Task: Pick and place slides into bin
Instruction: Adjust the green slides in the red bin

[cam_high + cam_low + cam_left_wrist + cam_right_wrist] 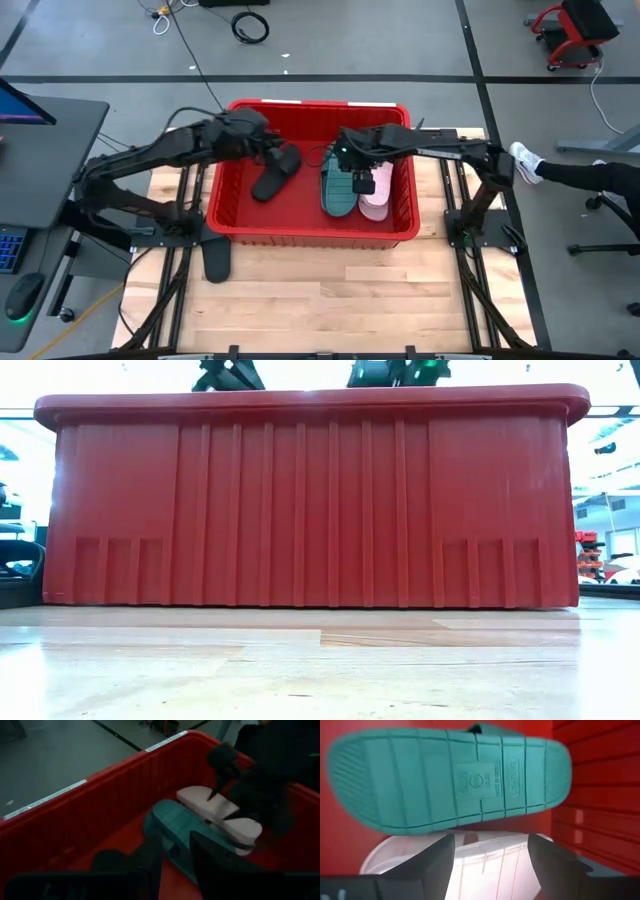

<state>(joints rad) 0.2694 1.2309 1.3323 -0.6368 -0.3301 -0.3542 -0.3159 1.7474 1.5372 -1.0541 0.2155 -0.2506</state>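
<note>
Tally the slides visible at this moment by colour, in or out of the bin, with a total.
Black slides: 2, one in the bin and one on the table
Teal slides: 2
Pale pink slides: 2
Total: 6

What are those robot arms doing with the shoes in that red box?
They are putting slides into the red bin. The left gripper is over the bin beside a black slide that lies inside. The right gripper is open, low over two teal slides, the top one lying sole up, and two pink slides next to them. Another black slide waits on the table outside the bin.
</note>
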